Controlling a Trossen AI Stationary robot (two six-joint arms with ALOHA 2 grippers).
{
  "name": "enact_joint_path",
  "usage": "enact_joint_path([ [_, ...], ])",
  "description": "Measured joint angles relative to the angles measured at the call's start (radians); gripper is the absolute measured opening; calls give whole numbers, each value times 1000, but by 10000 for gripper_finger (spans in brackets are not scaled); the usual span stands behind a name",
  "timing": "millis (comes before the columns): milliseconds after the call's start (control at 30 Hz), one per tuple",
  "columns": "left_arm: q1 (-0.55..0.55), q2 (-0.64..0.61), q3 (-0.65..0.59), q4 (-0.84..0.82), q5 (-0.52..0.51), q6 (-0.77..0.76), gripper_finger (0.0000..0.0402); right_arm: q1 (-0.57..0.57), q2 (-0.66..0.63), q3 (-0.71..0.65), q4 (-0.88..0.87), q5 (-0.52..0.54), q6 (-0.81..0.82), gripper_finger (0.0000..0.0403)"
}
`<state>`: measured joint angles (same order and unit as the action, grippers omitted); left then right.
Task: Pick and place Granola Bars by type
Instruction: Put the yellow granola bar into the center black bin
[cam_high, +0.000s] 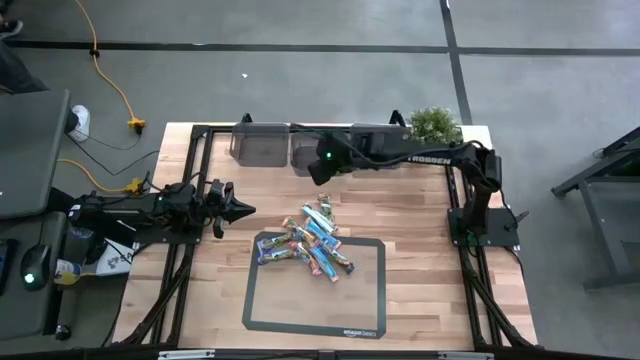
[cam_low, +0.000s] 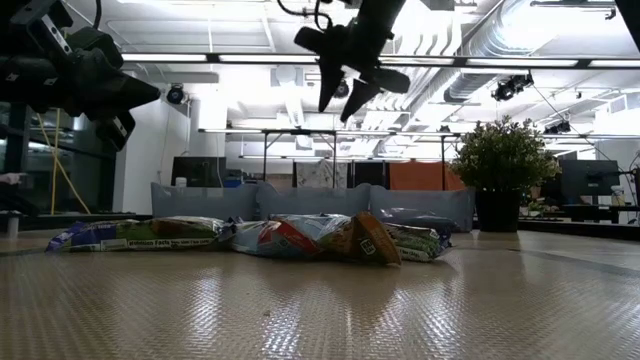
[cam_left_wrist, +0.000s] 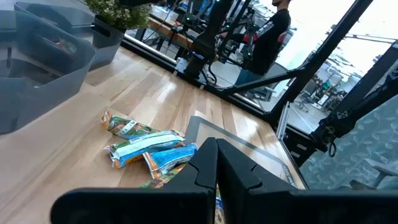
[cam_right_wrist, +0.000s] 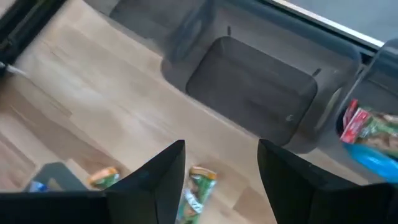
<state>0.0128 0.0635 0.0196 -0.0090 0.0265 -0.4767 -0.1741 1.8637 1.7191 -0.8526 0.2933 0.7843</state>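
With fingers spread and empty near the bins (cam_high: 262, 143), the right gripper (cam_high: 318, 170) should descend squarely over one edge bar of the Granola Bars (cam_high: 312, 243) pile (left gripper (cam_high: 240, 209) waits pressed together, aside).

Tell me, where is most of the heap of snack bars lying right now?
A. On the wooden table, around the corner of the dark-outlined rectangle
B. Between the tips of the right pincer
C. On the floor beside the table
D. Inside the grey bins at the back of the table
A. The high view shows the Granola Bars piled on the table across the rectangle's corner, while the open right pincer holds nothing.
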Motion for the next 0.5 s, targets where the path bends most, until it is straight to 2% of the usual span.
enact_joint_path([
  [200, 0, 0, 0, 0, 0, 0, 1, 53, 62, 0, -4, 2, 108, 183],
  [500, 0, 0, 0, 0, 0, -7, 1, 41, 183, 0, 5, -138, 161, 183],
])
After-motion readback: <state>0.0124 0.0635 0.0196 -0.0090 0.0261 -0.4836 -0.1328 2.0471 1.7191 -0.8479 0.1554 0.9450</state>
